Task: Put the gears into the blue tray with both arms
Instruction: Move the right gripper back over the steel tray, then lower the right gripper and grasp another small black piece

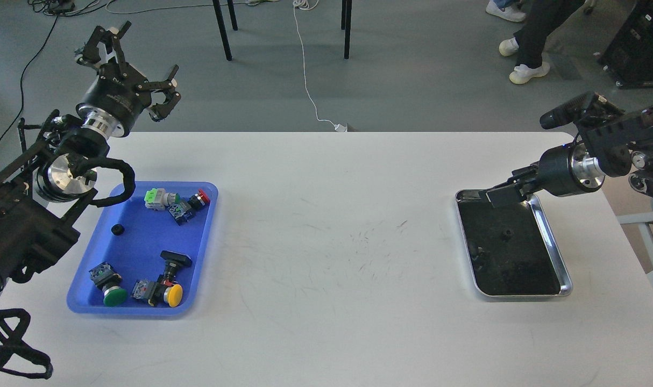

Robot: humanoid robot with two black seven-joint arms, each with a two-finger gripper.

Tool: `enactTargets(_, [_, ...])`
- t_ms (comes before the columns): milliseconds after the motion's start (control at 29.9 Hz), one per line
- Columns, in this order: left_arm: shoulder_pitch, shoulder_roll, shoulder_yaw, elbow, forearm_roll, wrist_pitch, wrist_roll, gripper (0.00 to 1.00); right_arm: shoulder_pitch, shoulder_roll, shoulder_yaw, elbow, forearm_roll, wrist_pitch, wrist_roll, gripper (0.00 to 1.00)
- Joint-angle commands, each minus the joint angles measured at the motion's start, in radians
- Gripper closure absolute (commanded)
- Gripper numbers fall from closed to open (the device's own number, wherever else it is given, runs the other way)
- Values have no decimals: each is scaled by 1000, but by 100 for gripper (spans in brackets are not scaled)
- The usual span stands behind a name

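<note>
The blue tray lies on the left of the white table. One small black gear rests in its left half. A second gear lies near the middle of the steel tray on the right. My left gripper is open and empty, raised beyond the table's far left corner, well behind the blue tray. My right gripper hangs low over the steel tray's far edge, just behind the second gear. It is seen edge-on, so its fingers cannot be told apart.
Several push-button switches with green, red and yellow caps lie in the blue tray around the gear. Chair legs and a white cable are on the floor beyond the table. A person's legs stand at the far right.
</note>
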Motion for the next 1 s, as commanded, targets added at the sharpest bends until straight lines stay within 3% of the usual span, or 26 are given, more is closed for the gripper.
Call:
enactTargets(0, [-5, -18, -1, 4, 59, 1, -1, 2, -33, 32, -47, -68, -19, -29, 1, 5])
enactTargets(234, [-5, -26, -1, 1, 60, 0, -2, 2, -99, 32, -52, -93, -19, -33, 6, 8])
enactTargets(535, [-1, -26, -1, -10, 60, -8, -2, 2, -151, 53, -50, -122, -19, -98, 3, 35])
enactTargets(803, [-3, -23, -1, -11, 60, -8, -2, 2, -196, 75, -46, -145, -16, -119, 0, 39])
enactTargets(970, [-1, -23, -1, -13, 60, -8, -2, 2, -214, 92, -46, -160, -16, -154, -3, 46])
